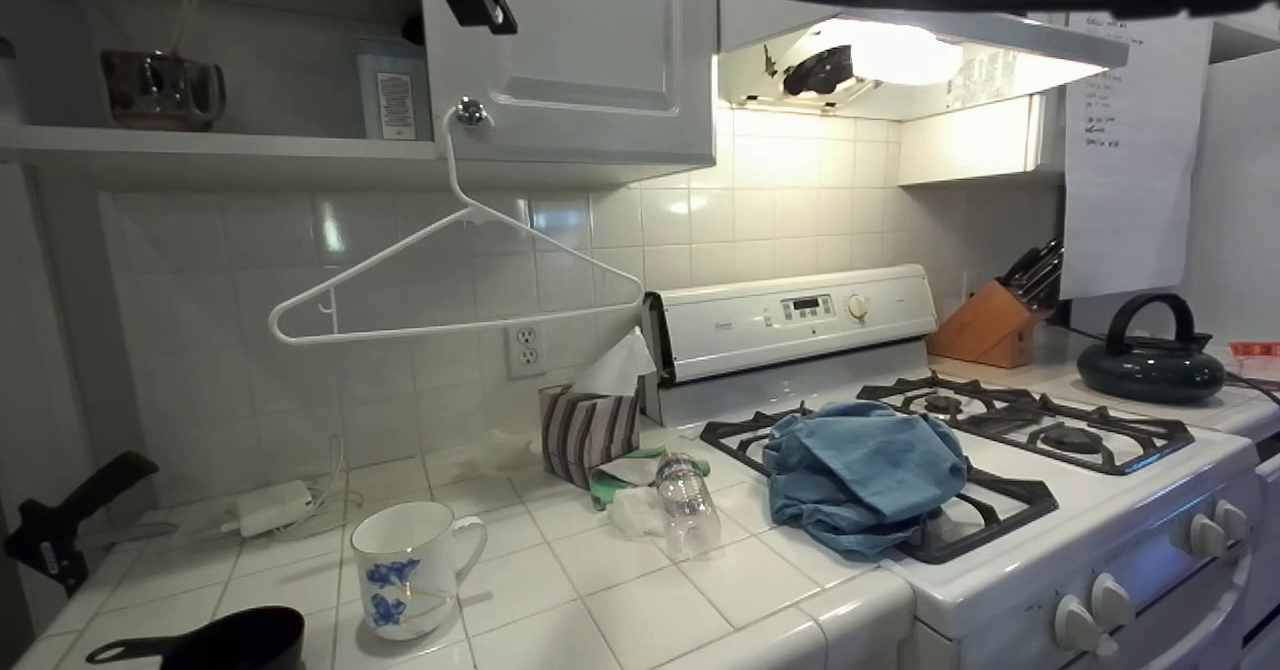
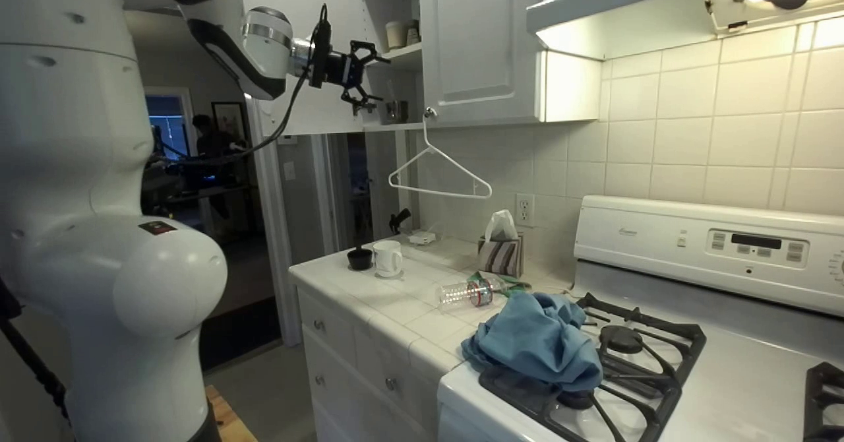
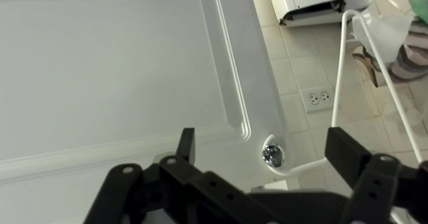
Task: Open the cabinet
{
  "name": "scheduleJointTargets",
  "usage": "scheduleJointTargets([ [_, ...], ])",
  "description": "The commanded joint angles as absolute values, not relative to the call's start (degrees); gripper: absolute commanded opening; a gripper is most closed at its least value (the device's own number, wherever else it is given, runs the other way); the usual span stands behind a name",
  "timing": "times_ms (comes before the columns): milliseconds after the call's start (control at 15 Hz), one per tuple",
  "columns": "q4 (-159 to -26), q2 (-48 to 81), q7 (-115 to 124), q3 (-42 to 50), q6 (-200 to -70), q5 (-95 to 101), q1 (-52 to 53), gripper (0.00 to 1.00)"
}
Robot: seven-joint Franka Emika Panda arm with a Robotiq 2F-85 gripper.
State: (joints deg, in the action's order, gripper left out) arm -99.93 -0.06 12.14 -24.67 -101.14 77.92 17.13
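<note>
The white wall cabinet [image 1: 590,60] has its right door closed in both exterior views [image 2: 475,39]. Its left part stands open, showing a shelf [image 1: 250,142]; a white panel [image 2: 316,115] behind the gripper looks like the swung-out left door. A round silver knob [image 1: 471,111] sits at the closed door's lower corner, with a white hanger [image 1: 470,327] hooked on it. My gripper [image 2: 382,80] is open and empty, in front of the open shelves, apart from the door. In the wrist view, the knob [image 3: 273,155] shows between the spread fingertips [image 3: 264,147], beyond them.
A lit range hood [image 2: 633,23] is right of the cabinet. Below, the counter holds a mug [image 1: 405,580], a black pan [image 1: 235,640], a bottle [image 1: 685,505] and a tissue box [image 1: 590,435]. A blue cloth [image 1: 865,470] lies on the stove. Cups stand on the shelves.
</note>
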Motion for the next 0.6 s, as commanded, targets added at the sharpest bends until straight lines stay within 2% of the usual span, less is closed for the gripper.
scheduleJointTargets([
  [0,-89.22,10.06,3.37,-24.42,-89.85,84.76,21.04,1.00],
  [533,-70.57,24.15,-17.41,-20.72,-89.24,87.75,27.33,1.00],
])
